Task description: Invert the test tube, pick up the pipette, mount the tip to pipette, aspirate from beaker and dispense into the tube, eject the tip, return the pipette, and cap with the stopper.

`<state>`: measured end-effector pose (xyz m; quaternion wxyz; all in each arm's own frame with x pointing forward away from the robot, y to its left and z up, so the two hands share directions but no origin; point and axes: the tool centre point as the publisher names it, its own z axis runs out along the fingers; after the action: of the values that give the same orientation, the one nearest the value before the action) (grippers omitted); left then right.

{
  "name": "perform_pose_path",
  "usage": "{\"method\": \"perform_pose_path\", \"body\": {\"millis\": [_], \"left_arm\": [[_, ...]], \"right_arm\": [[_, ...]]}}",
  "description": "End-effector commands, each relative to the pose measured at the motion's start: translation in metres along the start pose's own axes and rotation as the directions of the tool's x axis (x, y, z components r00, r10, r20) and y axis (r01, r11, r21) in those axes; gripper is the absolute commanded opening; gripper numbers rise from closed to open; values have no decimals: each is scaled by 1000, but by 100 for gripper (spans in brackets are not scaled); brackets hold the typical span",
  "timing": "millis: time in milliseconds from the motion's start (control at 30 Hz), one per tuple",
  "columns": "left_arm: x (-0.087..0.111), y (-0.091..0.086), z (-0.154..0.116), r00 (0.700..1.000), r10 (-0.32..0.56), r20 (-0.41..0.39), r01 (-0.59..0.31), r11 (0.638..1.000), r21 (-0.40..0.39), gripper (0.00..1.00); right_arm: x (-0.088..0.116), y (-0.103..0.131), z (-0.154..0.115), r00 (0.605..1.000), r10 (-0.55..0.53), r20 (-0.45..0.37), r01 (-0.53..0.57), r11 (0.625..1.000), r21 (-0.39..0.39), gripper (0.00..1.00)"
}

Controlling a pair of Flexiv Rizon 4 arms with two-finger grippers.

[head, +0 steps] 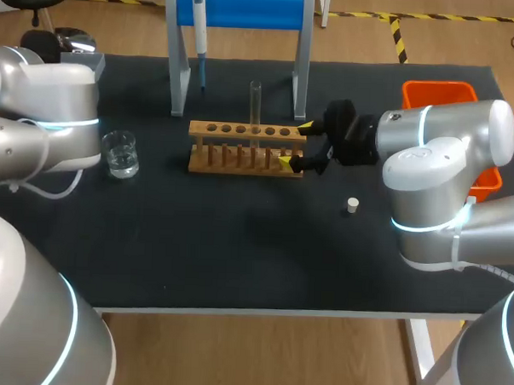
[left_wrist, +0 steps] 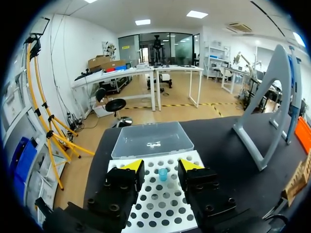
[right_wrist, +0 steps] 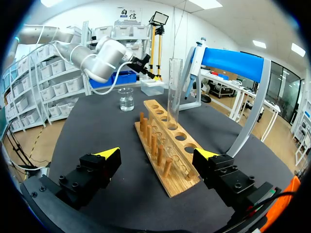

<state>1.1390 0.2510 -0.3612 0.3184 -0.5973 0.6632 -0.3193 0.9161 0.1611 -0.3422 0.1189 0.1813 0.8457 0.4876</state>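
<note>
Glass test tube (right_wrist: 174,90), clear and slender, upright in a hole of the pale wooden peg-and-hole rack (right_wrist: 165,145), just ahead of the right gripper (right_wrist: 158,154). This gripper's yellow-tipped jaws stand wide apart, one on each side of the rack's near end, clamped on nothing. The tube's mouth appears to face upward and no liquid shows inside, so the inversion step is judged done.

All else is left to do. The blue-and-white pipette (head: 199,32) hangs on its blue-barred stand (head: 248,9) beyond the rack. The clear glass beaker of water (head: 120,154) sits past the rack's far end, and the small pale stopper (head: 352,205) lies loose on the black table (head: 237,260) beside the right arm.

Left gripper (left_wrist: 162,166), jaws likewise apart — held over a white perforated tip box (left_wrist: 160,204), with one blue tip (left_wrist: 163,174) below the gap between them.
</note>
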Motion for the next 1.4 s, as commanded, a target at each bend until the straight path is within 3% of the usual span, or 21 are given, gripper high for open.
{"method": "perform_pose_path", "body": {"millis": [33,1400], "left_arm": [[-1,0,6,1000,1,-1,-1,1000,-1,43],[0,6,5,1000,-13,-9,13,1000,-8,33]], "right_arm": [[0,0,-1,1000,0,-1,0,1000,1,100],[0,0,-1,1000,0,-1,0,1000,1,100]]}}
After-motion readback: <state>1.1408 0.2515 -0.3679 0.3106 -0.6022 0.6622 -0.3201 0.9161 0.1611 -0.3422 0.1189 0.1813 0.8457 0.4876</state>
